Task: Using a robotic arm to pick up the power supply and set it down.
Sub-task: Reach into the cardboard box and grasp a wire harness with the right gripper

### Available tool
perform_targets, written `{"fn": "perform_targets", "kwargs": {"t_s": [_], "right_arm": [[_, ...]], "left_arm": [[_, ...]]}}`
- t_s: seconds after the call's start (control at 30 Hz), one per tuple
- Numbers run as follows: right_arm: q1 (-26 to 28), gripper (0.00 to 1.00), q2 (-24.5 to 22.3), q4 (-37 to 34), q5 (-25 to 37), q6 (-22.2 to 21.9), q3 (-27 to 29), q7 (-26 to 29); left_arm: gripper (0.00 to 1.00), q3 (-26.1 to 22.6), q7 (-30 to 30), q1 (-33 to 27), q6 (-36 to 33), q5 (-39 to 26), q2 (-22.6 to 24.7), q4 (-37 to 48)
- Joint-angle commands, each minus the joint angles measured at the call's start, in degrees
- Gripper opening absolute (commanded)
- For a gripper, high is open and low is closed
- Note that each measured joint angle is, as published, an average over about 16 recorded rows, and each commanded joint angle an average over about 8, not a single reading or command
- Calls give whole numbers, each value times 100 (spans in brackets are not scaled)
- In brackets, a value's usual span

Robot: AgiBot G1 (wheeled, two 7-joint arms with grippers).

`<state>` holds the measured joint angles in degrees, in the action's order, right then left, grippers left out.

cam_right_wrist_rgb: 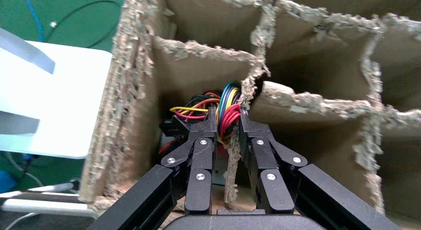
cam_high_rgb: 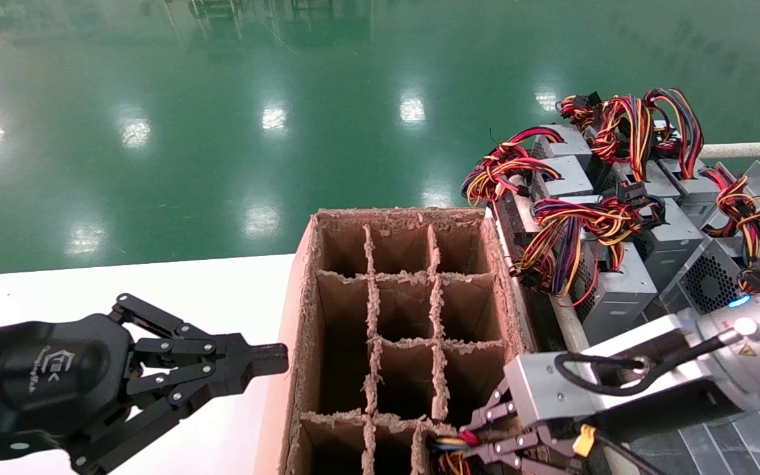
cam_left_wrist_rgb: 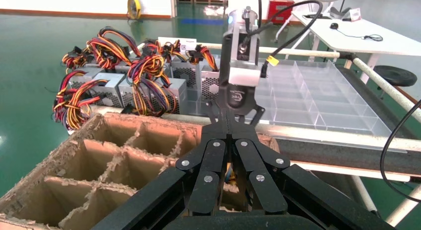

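The power supply sits down in a near-row, right-hand compartment of the brown cardboard divider box (cam_high_rgb: 301,310). Mostly its bundle of red, yellow, blue and black wires (cam_right_wrist_rgb: 198,103) shows, with a little grey metal below. My right gripper (cam_right_wrist_rgb: 227,115) reaches into that compartment. Its fingers (cam_right_wrist_rgb: 206,135) are closing on the wire bundle, with a ragged cardboard partition also between them. In the head view the right gripper (cam_high_rgb: 449,452) is at the box's near right corner, the coloured wires (cam_high_rgb: 466,437) just showing. My left gripper (cam_high_rgb: 268,359) hovers shut and empty over the white table (cam_high_rgb: 208,290), left of the box.
Several more grey power supplies (cam_high_rgb: 617,284) with tangled wire bundles (cam_high_rgb: 571,231) are stacked on a rack right of the box. Clear plastic divider trays (cam_left_wrist_rgb: 317,96) lie beyond them. The box's other compartments (cam_high_rgb: 406,310) look empty. Green floor lies beyond the table.
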<state>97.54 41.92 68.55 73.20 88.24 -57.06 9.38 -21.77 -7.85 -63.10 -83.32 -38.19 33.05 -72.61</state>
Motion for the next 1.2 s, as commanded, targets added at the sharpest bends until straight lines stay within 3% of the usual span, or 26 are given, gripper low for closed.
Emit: {"fn": "perform_targets", "kwargs": {"t_s": [0.03, 0.53, 0.63, 0.8, 0.9, 0.97, 1.07, 1.2], "right_arm": [[26, 0, -32, 23, 4, -61, 9, -31], [-67, 1, -194, 67, -88, -186, 55, -14], [-85, 19, -193, 62, -79, -199, 45, -6], [-92, 70, -192, 60, -70, -216, 41, -5], [-91, 79, -194, 67, -69, -222, 42, -6], [-90, 75, -195, 77, -65, -225, 41, -2], [-88, 61, -199, 101, -59, -227, 38, 13], [-81, 28, -206, 140, -52, -226, 34, 45]], "left_arm": [[0, 0, 0, 0, 0, 0, 0, 0], [0, -1, 0, 0, 0, 0, 0, 0], [0, -1, 0, 0, 0, 1, 0, 0], [0, -1, 1, 0, 0, 1, 0, 0], [0, -1, 1, 0, 0, 1, 0, 0], [0, -1, 1, 0, 0, 1, 0, 0], [0, -1, 1, 0, 1, 1, -1, 0], [0, -2, 1, 0, 1, 1, -1, 0]]}}
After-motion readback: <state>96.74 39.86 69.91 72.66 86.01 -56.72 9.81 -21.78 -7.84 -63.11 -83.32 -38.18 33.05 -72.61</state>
